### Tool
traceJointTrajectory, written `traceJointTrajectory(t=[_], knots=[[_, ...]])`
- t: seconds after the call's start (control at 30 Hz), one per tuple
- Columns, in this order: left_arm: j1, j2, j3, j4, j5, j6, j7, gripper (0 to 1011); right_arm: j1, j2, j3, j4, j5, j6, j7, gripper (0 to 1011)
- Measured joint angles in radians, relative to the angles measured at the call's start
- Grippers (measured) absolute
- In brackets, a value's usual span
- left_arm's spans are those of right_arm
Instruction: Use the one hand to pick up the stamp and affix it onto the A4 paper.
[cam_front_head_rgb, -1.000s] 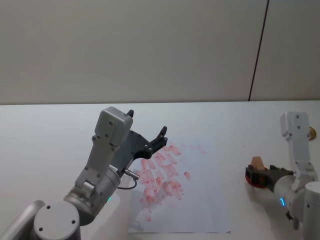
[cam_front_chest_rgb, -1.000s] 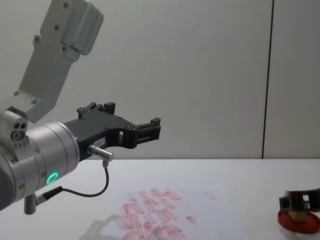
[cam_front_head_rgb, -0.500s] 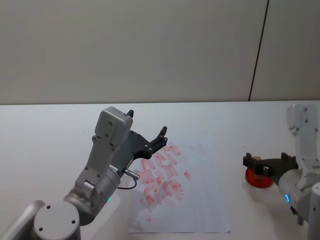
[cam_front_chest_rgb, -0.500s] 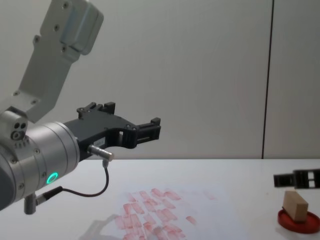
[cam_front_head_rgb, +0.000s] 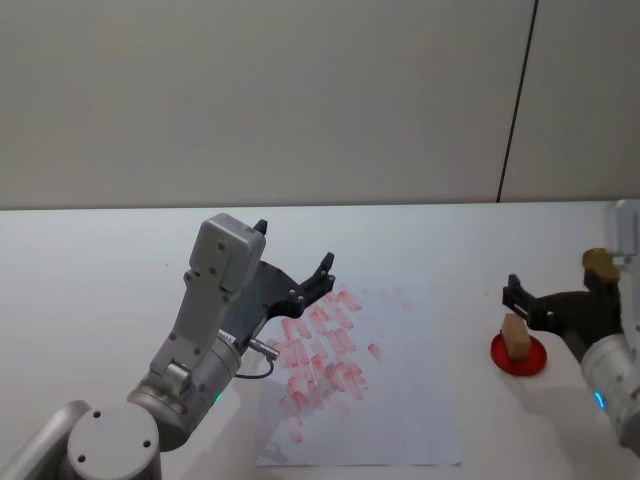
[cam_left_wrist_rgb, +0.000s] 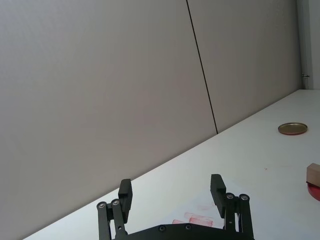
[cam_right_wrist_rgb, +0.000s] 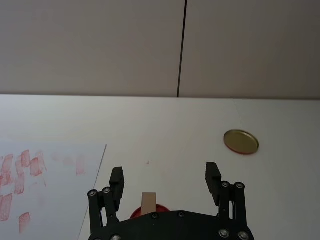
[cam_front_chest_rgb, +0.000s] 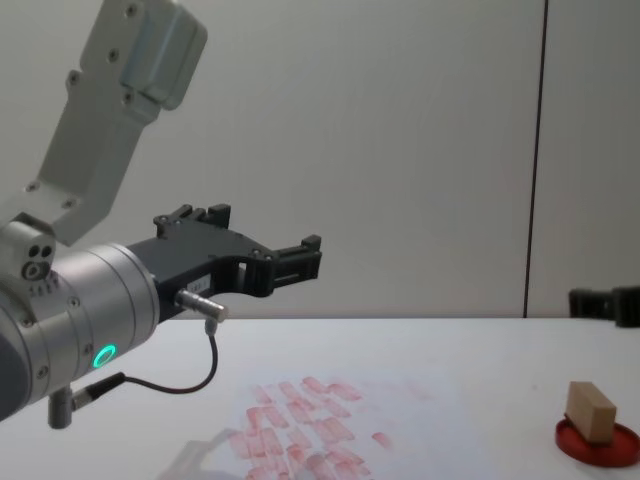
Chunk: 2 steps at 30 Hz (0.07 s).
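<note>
White bench: right gripper (cam_front_head_rgb: 545, 302) with fingers released should keep rising away from the stamp (cam_front_head_rgb: 516, 336) it has let go, fingers still open

R gripper (cam_front_head_rgb: 558, 296) let go of stamp (cam_front_head_rgb: 516, 335), rose w/ fingers apart.

The light is soft and even in all views, without hard glare, and the grey wall (cam_front_head_rgb: 300, 100) looks flat and a little dim compared with the bright white table (cam_front_head_rgb: 100, 260). Under the left gripper (cam_front_head_rgb: 297, 262) a pale, blurry shadow falls on the A4 paper (cam_front_head_rgb: 400, 400) in the lower middle of the head view, and in the chest view a similar faint shadow lies at the lower left. In the chest view, the large arm at the left edge looks slightly soft.
</note>
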Motion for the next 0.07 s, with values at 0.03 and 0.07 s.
traceJointTrajectory(t=[0.03, 0.07], knots=[[0.000, 0.000, 0.000, 0.000, 0.000, 0.000, 0.000, 993, -0.006, 0.004, 0.000, -0.004, -0.003, -0.011, 0.003, 1001], [0.000, 0.000, 0.000, 0.000, 0.000, 0.000, 0.000, 993, -0.010, 0.007, 0.001, -0.010, -0.007, -0.025, 0.007, 1001]])
